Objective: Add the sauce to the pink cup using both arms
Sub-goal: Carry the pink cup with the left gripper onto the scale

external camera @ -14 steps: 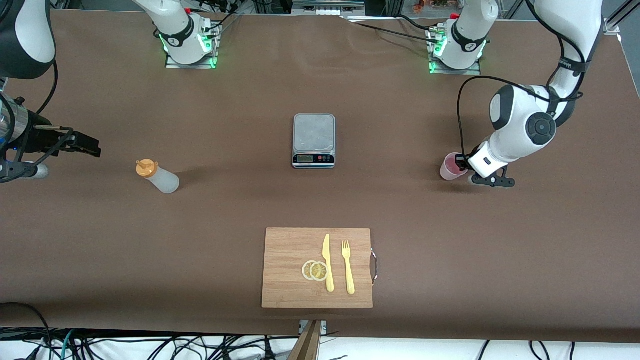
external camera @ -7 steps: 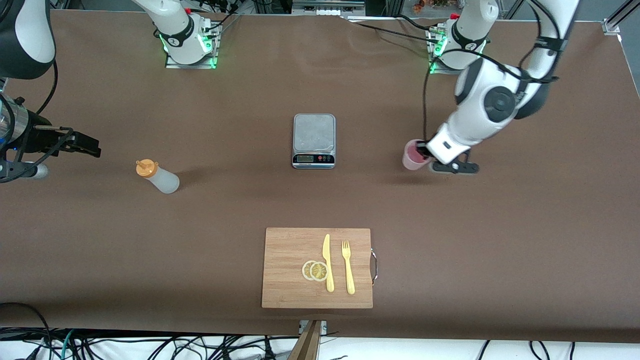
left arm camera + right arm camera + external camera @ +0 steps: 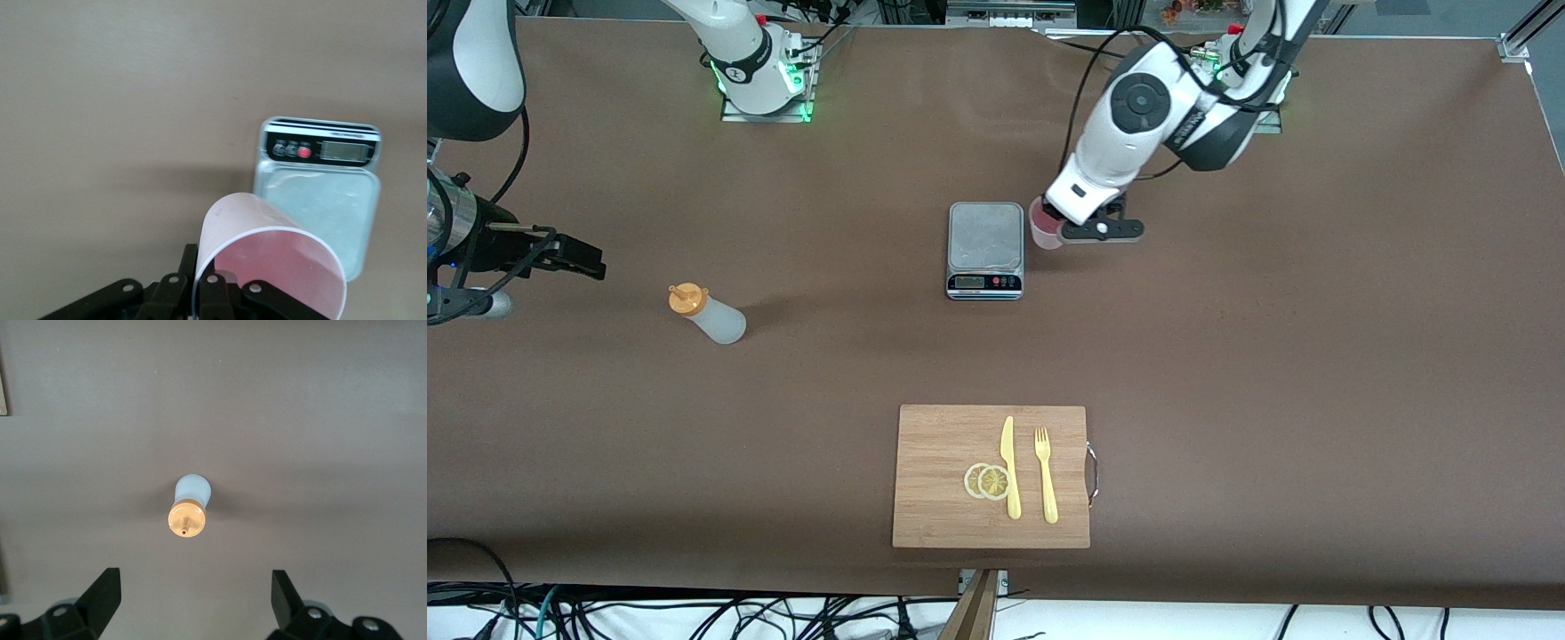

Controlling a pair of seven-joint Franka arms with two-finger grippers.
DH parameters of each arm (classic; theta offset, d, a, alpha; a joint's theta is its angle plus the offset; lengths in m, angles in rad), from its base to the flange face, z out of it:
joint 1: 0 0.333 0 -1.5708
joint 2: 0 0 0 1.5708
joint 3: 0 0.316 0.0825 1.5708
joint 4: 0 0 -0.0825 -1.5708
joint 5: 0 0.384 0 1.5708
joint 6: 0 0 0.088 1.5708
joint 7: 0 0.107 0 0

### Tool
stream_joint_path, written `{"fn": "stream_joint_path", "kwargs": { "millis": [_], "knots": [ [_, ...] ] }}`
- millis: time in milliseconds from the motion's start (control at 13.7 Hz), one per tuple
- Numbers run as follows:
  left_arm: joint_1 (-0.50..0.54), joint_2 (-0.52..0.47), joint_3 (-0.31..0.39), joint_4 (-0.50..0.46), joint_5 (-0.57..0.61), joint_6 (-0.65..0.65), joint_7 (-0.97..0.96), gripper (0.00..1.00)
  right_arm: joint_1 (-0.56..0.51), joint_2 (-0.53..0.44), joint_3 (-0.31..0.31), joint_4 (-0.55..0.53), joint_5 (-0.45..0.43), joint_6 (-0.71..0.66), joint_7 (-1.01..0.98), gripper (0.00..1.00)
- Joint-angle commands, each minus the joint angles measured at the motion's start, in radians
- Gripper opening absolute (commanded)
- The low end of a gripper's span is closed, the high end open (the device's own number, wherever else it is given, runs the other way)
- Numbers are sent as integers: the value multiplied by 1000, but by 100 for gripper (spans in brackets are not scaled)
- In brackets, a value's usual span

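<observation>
Left claw [image 3: 1060,233], clamped on the pink cup [image 3: 1042,224], has swung in from the worktop's left-arm end to the kitchen scale's [image 3: 985,250] 3 o'clock edge, so cup placement looks imminent; right claw [image 3: 574,255] waits wide open near the standing sauce bottle [image 3: 706,314].

Brown table [image 3: 1316,400] — cables [image 3: 694,613] below its edge

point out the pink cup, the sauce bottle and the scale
pink cup [image 3: 267,257], left wrist view, on its pink wall below the rim
sauce bottle [image 3: 716,320], front view, on its whitish body
scale [image 3: 985,233], front view, on its metal weighing plate
</observation>
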Motion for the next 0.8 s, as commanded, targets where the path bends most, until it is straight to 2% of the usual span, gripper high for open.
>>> {"fn": "stream_joint_path", "kwargs": {
  "millis": [0, 219, 511, 729],
  "knots": [
    [-103, 124, 15, 62, -29, 90, -81, 0, -6, 8, 2, 19, -11, -3, -14, 100],
    [-177, 204, 25, 98, -21, 150, -135, 0, -6, 8, 2, 19, -9, -3, -14, 100],
    [-211, 233, 56, 122, -21, 151, -135, 0, -6, 8, 2, 19, -8, -3, -14, 100],
    [-240, 273, 104, 174, -21, 151, -133, 0, -6, 8, 1, 17, -9, 0, -14, 100]
  ]
}}
